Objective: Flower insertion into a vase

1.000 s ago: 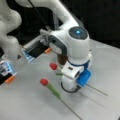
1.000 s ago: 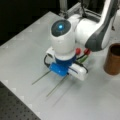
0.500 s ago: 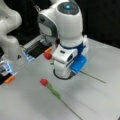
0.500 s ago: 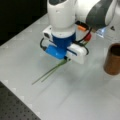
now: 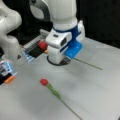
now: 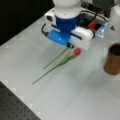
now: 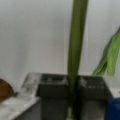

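Robotics lab bench. White Panda arm [image 5: 62,15] over a plain grey table [image 6: 75,95]; in a front view, a black perforated breadboard [image 6: 15,110] at 7 o'clock. Second white robot arm [image 5: 8,27] at 9 o'clock in a front view. Black backdrop [image 5: 100,17] behind. No household furnishings.

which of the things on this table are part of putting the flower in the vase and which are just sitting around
Part of the job:
- gripper, shut on a thin green flower stem
- red tulip with green leafy stem, lying on the table
- dark-brown cylindrical vase, upright

Just lying about:
- small orange piece at a front view's left
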You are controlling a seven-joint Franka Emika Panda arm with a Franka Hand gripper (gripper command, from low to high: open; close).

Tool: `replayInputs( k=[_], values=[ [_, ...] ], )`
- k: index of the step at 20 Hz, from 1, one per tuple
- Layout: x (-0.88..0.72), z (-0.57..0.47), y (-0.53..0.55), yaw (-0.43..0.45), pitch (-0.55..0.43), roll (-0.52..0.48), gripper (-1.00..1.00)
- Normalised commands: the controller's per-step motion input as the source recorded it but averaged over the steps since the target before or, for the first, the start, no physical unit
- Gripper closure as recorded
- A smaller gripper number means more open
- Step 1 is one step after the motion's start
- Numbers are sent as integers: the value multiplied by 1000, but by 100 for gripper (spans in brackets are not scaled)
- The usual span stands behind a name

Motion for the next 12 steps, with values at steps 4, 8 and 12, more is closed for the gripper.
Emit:
replayInputs(
  k=[4,8,12],
  values=[
    [-376,12,20,-97,-85,-19,100],
    [-507,-78,127,-143,-53,-65,100],
    [-658,-159,373,-147,-84,-78,100]
  ],
)
